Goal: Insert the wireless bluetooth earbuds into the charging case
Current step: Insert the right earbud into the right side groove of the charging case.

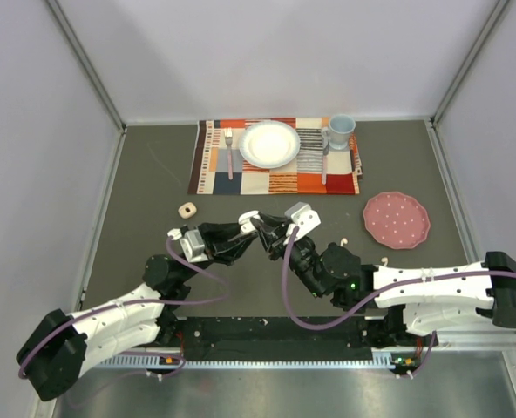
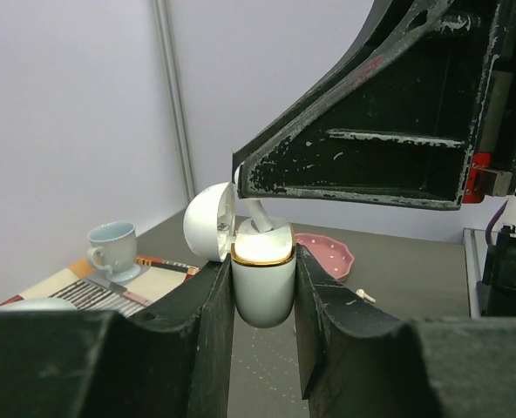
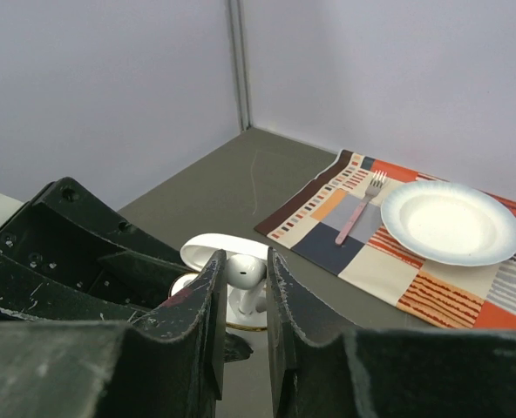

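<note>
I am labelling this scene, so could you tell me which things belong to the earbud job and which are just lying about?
Job: charging case, lid open, in the left gripper; earbud pinched in the right gripper at its opening; loose earbud on the table.
Lying about: placemat, white plate, fork, cup, pink plate, small beige block.

A robotics lab test cell is showing here rather than a lived-in room. Plain pale walls (image 1: 275, 52) framed by aluminium posts (image 1: 85, 63) are closing in a dark grey tabletop (image 1: 153, 200). Two robot arms, left (image 1: 118, 318) and right (image 1: 424, 292), are sitting bolted to a black mounting rail (image 1: 275, 335) at the near edge, with purple cables (image 1: 286, 287) looping off them. A staged place setting is lying at the far side: a striped placemat (image 1: 214, 170) carrying a white plate (image 1: 269, 144), a fork (image 1: 229, 152) and a blue cup (image 1: 340, 131), with a pink dish (image 1: 397, 219) sitting nearby.
</note>
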You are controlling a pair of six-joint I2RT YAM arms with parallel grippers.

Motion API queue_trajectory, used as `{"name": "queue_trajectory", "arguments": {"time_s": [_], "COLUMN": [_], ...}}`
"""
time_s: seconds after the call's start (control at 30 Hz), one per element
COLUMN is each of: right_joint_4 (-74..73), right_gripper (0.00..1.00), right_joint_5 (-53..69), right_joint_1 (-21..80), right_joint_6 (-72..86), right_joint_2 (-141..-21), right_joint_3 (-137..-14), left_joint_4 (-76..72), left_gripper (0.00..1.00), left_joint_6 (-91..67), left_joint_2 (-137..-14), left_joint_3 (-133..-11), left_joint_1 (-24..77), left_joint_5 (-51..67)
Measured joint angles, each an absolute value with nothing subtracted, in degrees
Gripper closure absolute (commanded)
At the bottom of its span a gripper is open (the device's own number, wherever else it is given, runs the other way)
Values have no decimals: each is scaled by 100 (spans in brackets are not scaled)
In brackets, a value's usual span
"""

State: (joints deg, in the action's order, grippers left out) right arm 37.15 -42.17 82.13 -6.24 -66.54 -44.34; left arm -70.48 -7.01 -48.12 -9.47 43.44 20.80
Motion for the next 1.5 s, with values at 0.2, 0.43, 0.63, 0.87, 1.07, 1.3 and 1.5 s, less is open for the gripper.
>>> {"name": "queue_trajectory", "arguments": {"time_s": [0.2, 0.43, 0.63, 0.87, 1.07, 1.3, 1.5], "right_joint_4": [3865, 3940, 3981, 3972, 3988, 4049, 4071], "right_gripper": [100, 100, 100, 100, 100, 100, 87], "right_joint_5": [-4305, -4263, -4121, -3887, -3804, -3691, -3607], "right_joint_1": [8213, 8228, 8228, 8226, 8228, 8237, 8239], "right_joint_6": [-821, -989, -1098, -1286, -1505, -1881, -2132], "right_joint_2": [-6646, -6637, -6635, -6602, -6591, -6591, -6591], "right_joint_3": [-4397, -4348, -4276, -4167, -4036, -3887, -3857], "left_joint_4": [-7054, -7052, -7032, -6984, -6886, -6895, -6895], "left_gripper": [100, 100, 100, 100, 100, 100, 100], "left_joint_6": [-701, -709, -711, -711, -714, -714, -711], "left_joint_2": [-4746, -4720, -4678, -4569, -4547, -4545, -4545], "left_joint_3": [-937, -908, -862, -760, -701, -694, -694], "left_joint_1": [4344, 4344, 4344, 4359, 4359, 4362, 4364], "left_joint_5": [2062, 2058, 2047, 2012, 2003, 1916, 1914]}}
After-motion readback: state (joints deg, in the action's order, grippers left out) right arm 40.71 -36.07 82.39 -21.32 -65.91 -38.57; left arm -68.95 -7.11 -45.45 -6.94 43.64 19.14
